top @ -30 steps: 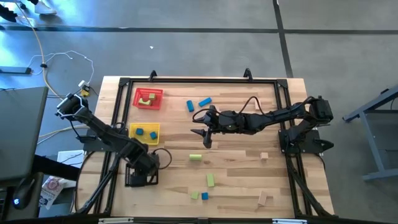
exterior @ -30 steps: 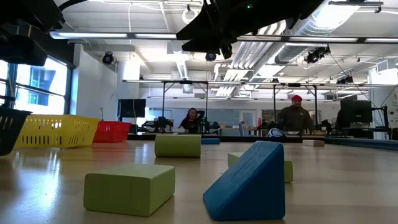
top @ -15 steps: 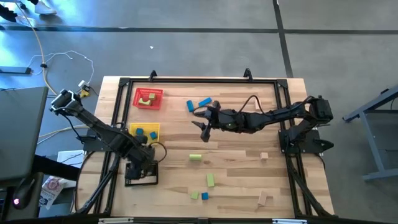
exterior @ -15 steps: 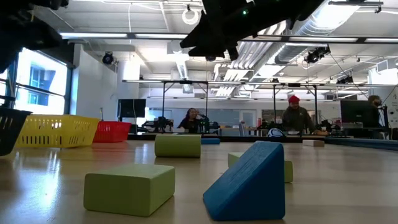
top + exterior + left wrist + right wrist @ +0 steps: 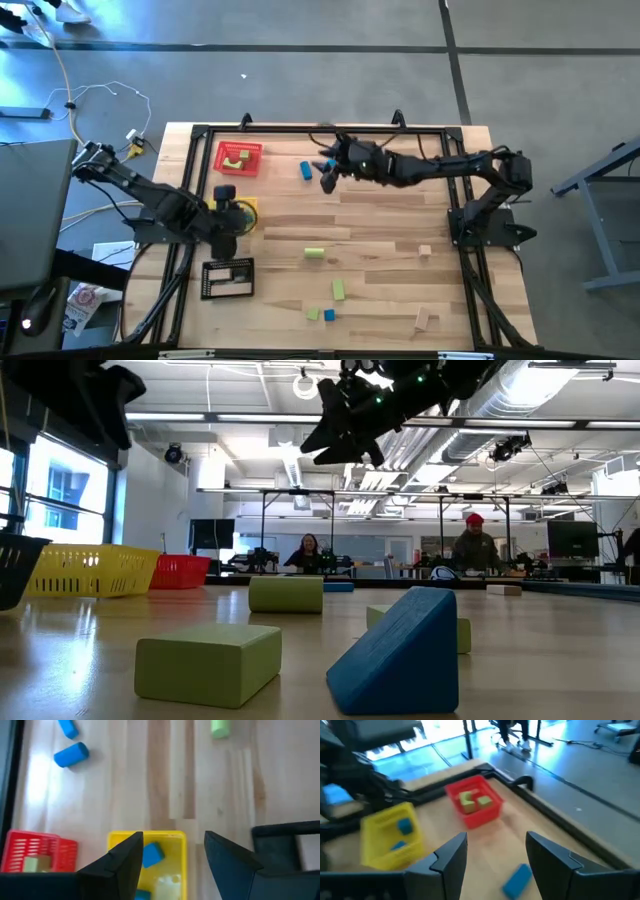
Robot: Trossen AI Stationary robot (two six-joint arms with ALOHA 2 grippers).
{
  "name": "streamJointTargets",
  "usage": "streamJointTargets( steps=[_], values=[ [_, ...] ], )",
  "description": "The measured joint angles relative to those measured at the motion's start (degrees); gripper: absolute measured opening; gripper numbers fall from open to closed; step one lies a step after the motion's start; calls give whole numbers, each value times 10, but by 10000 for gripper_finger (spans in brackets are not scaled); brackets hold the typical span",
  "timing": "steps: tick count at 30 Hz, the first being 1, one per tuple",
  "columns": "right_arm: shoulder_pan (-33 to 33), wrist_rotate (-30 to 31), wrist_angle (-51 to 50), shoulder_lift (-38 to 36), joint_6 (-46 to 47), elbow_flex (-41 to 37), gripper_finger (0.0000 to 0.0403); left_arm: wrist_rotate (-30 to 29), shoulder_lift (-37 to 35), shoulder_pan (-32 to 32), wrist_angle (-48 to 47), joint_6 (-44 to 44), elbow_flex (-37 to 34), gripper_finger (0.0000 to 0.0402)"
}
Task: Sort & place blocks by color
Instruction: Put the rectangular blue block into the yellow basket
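The right claw (image 5: 492, 857), empty with its fingers spread, is hanging high up near a rounded blue block (image 5: 516, 880); beyond it green blocks (image 5: 474, 800) are sitting in the red mesh tray (image 5: 487, 815). The left claw (image 5: 170, 852), also spread and empty, is hovering over the yellow mesh tray (image 5: 177, 851) of blue blocks (image 5: 151, 854)

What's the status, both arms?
Left gripper open, empty, over the yellow tray with blue blocks inside. Right gripper open, empty, above two loose blue blocks near the red tray. Nothing blocking.

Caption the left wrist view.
Open left gripper above the yellow mesh tray holding a blue block.
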Motion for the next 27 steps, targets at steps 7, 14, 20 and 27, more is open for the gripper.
streamJointTargets(
  steps=[7,14,20,27],
  values=[
    [-65,-45,-152,1,-75,83,188,26,-42,91,29,58,-17,196],
    [-128,-161,-219,1,-131,107,188,69,-71,169,75,82,-48,196],
    [-162,-179,-228,1,-164,106,188,86,-65,208,122,72,-54,196],
    [-184,-183,-239,2,-195,124,188,116,-65,231,160,71,-54,196]
  ],
)
